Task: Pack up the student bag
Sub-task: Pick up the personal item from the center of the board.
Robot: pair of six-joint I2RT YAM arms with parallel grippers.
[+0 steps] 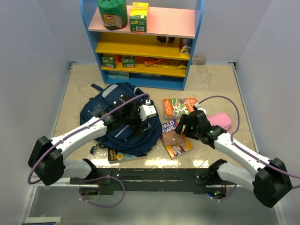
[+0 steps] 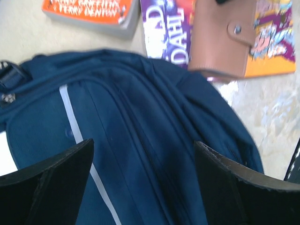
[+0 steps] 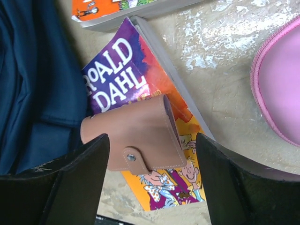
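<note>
Legibly, "ROALD DAHL" book [image 3: 112,75] beneath brown wallet [image 3: 140,136], beside student bag [image 3: 37,84]

**Hidden, Cropped, Unreadable**

Half under student bag [image 1: 136,138] at 6 o'clock: buried book [image 1: 117,155], title too small to read. Partly covered by brown wallet [image 3: 136,138]: Roald Dahl book [image 3: 115,79]. Cut off at 3 o'clock edge: pink pouch [image 3: 281,89]. Cropped at 12 o'clock: orange book [image 2: 89,11].

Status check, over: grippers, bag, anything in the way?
Left gripper open, above bag. Right gripper open, straddling wallet on Dahl book. Nothing held. Pouch right of book.
</note>
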